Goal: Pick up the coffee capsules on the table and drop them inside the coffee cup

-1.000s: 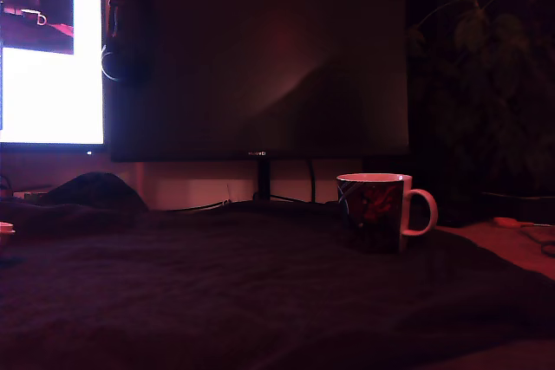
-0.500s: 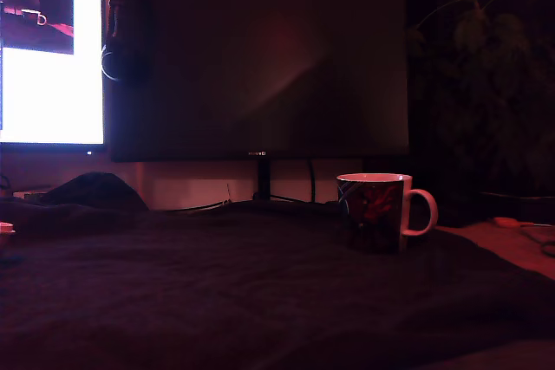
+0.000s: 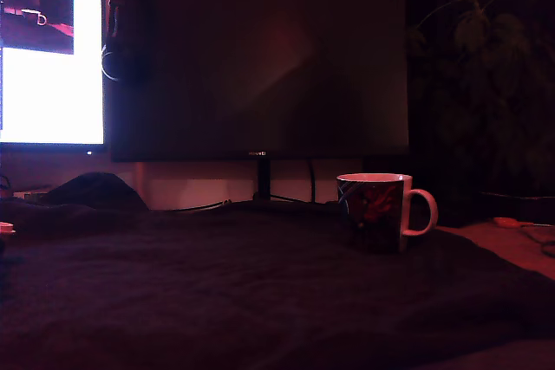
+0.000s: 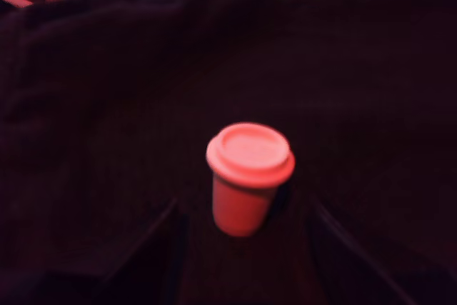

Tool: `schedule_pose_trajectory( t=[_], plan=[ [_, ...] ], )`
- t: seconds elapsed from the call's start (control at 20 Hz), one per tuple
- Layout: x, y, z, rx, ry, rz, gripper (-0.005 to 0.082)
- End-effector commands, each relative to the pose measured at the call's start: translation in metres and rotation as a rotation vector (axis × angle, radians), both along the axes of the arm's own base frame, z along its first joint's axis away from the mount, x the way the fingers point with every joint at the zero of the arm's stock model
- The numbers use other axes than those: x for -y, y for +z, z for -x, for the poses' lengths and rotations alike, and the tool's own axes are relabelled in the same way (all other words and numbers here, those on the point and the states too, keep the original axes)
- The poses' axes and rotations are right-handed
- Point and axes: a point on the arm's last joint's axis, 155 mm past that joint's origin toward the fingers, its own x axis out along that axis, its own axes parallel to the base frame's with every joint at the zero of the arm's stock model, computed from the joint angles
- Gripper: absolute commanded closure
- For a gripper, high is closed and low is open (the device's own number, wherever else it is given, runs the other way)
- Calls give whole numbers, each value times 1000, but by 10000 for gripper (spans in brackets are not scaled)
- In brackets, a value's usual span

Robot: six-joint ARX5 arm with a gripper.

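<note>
Wrist view: one coffee capsule (image 4: 248, 176) stands on the dark-clothed counter (image 4: 107, 105), flat rim up, long axis near vertical, slightly tilted. It sits between the two dark fingers of the tool (image 4: 246, 248), just ahead of their tips; the jaws are spread wide, nothing gripped. Judgement: a short straight advance, then closing. Coffee cup (image 3: 375, 210) stands upright on the counter in the exterior view, handle toward that view's right; tool unseen there.
</note>
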Motion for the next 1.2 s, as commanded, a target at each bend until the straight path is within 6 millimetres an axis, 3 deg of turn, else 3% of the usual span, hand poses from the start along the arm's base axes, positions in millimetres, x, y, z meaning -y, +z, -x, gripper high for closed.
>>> schedule_pose_trajectory(
  t=[0.0,0.75,1.15],
  plan=[
    [-4,2,-5,14,8,-5,242],
    [5,-19,-26,-28,-62,-27,242],
    [8,-19,-31,-26,-88,-44,242]
  ],
)
